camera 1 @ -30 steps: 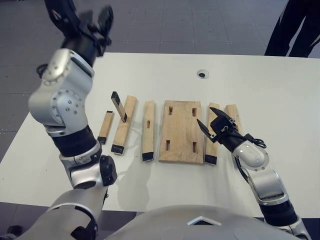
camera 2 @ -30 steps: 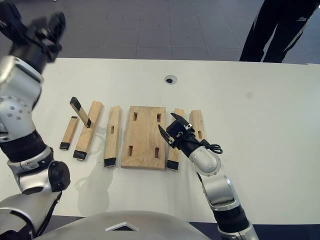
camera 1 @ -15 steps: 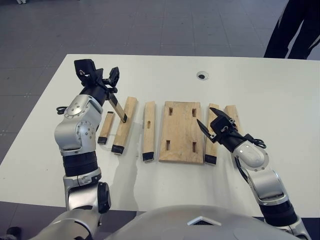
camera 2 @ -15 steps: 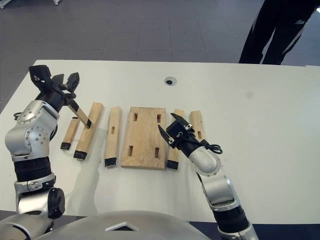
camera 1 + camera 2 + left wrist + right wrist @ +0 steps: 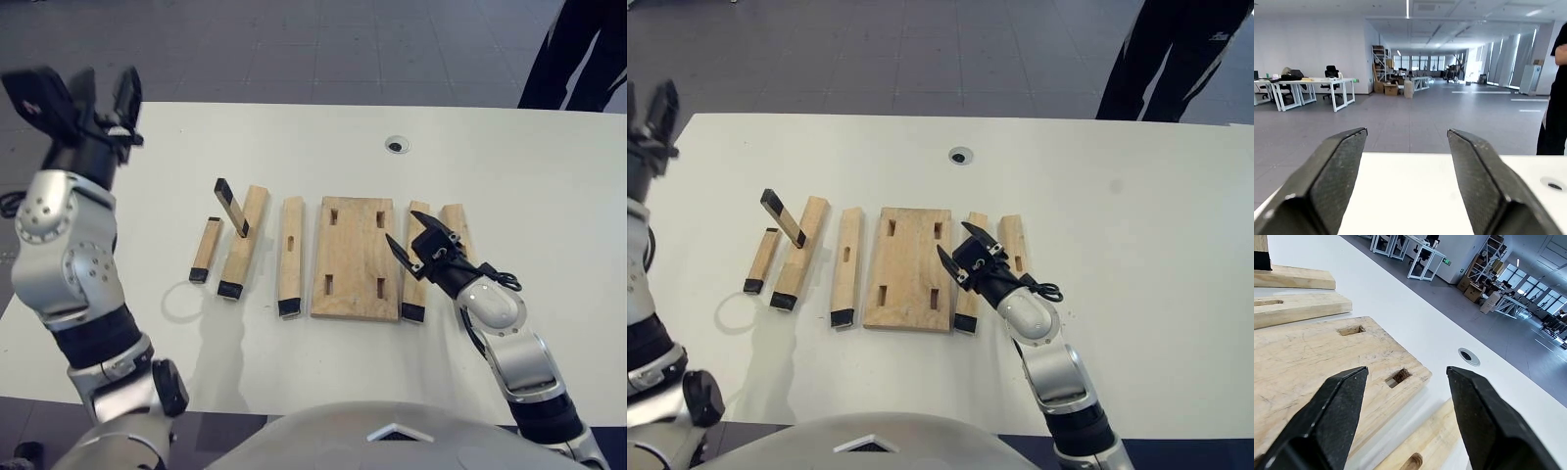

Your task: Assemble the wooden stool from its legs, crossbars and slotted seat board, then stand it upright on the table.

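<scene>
At the far left, over the left edge of the white counter (image 5: 509,176), the left gripper (image 5: 83,90) is raised high above the surface, its two dark fingers (image 5: 1337,171) spread wide apart with nothing between them. It is well apart from every wooden part.

Next to the right, a short wooden bar with a black end (image 5: 205,251) lies flat on the counter. Just beside it lies a long wooden leg with a black foot (image 5: 241,250), and a thin black-tipped wooden stick (image 5: 231,208) stands upright, fitted into that leg's far half. A slotted wooden leg (image 5: 290,257) lies parallel to these, slightly apart.

Near the middle lies the flat rectangular wooden seat board with four slots (image 5: 357,257), face up. Beyond it, a round cable hole (image 5: 396,146) is set in the counter.

At the board's right edge the right gripper (image 5: 401,225) hangs low, its fingers (image 5: 1337,406) parted and empty. The wrist view looks between them at the board's far right corner and one of its slots. Partly under this gripper lies another black-footed wooden leg (image 5: 413,294), just beside the board. One more pale wooden piece (image 5: 455,223) lies at the far right, next to that leg.
</scene>
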`<action>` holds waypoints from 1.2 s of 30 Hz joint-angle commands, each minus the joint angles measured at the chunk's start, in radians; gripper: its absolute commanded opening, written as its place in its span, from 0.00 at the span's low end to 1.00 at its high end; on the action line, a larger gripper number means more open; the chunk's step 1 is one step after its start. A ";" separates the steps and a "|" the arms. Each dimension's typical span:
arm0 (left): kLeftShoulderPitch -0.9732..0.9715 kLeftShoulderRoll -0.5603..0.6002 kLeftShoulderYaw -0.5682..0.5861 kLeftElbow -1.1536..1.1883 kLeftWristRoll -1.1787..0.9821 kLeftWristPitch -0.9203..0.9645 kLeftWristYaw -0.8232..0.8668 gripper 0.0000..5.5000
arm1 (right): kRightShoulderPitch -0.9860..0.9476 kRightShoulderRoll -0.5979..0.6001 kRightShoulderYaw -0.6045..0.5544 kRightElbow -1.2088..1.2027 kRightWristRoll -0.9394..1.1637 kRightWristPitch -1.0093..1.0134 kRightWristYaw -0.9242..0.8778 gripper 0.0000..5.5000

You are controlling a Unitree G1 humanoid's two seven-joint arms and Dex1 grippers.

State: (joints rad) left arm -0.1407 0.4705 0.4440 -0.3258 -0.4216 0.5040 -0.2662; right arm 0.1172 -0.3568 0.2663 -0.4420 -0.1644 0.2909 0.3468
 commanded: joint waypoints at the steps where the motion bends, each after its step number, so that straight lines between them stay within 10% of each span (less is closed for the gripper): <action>1: 0.188 -0.023 -0.013 -0.053 0.034 -0.087 -0.059 0.67 | 0.006 -0.001 -0.002 -0.003 -0.014 0.005 -0.005 0.54; 23: 0.524 -0.066 -0.364 -0.044 0.291 0.040 -0.036 0.75 | -0.002 -0.011 -0.010 0.004 -0.017 0.001 0.009 0.54; 36: 0.532 -0.102 -0.361 -0.044 0.280 0.168 0.008 0.37 | -0.007 -0.009 -0.015 0.006 -0.019 0.004 0.008 0.54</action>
State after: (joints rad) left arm 0.3722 0.3607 0.0903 -0.4122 -0.1608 0.5995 -0.2728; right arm 0.1272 -0.3631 0.2565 -0.4412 -0.1725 0.2905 0.3537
